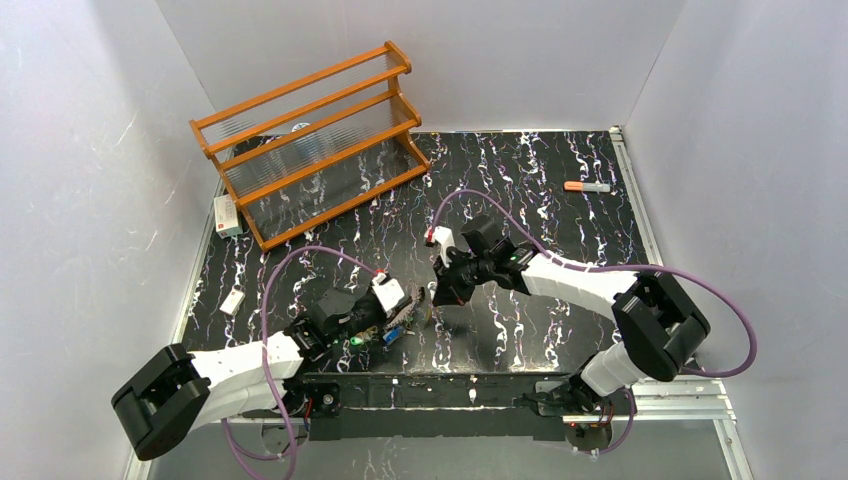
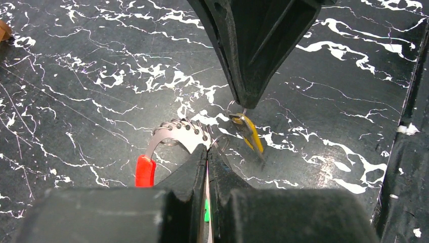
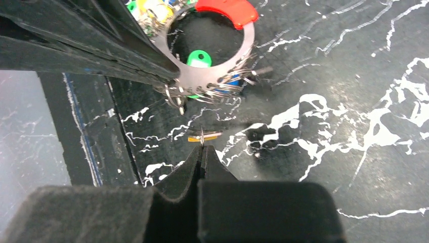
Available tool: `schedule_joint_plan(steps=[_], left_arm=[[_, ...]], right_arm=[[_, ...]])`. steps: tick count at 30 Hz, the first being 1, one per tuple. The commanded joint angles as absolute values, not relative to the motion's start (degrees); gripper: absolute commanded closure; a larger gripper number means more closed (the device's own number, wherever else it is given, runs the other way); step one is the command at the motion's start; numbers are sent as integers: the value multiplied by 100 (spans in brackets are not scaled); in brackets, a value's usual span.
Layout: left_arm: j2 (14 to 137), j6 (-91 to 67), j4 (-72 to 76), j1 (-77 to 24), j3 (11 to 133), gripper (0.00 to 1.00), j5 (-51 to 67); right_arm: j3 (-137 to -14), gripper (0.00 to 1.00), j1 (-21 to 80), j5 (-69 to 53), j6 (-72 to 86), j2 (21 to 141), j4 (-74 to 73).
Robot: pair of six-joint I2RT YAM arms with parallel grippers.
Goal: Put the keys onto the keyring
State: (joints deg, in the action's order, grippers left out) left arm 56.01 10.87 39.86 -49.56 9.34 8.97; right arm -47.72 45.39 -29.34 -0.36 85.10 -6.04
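The keyring is a flat metal band with a red arc and a row of small wire loops along its edge. My left gripper is shut on its rim, with a green key hanging inside the band. My right gripper is shut on the small wire loop of a yellow key, which hangs just off the table a short way from the keyring's looped edge. In the left wrist view the yellow key dangles under the right fingers. Both grippers meet near the table's front centre.
A wooden rack stands at the back left, with a white box beside it. A small white item lies at the left edge. An orange-capped marker lies at the back right. The table's front rail runs close in front of the grippers.
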Motion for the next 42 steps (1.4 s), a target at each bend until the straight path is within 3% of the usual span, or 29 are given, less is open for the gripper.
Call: schedule_joint_plan(steps=[1, 17, 42], left_arm=[[5540, 1118, 4364, -4939, 868, 100, 1063], [5602, 1081, 4526, -4939, 856, 100, 1130], [5420, 1033, 4526, -4941, 820, 100, 1119]], right_arm=[[-5073, 99, 4636, -3411, -46, 8594, -422], [-5345, 99, 4854, -3608, 215, 8648, -390], [-5145, 99, 5025, -1959, 772, 8146, -304]])
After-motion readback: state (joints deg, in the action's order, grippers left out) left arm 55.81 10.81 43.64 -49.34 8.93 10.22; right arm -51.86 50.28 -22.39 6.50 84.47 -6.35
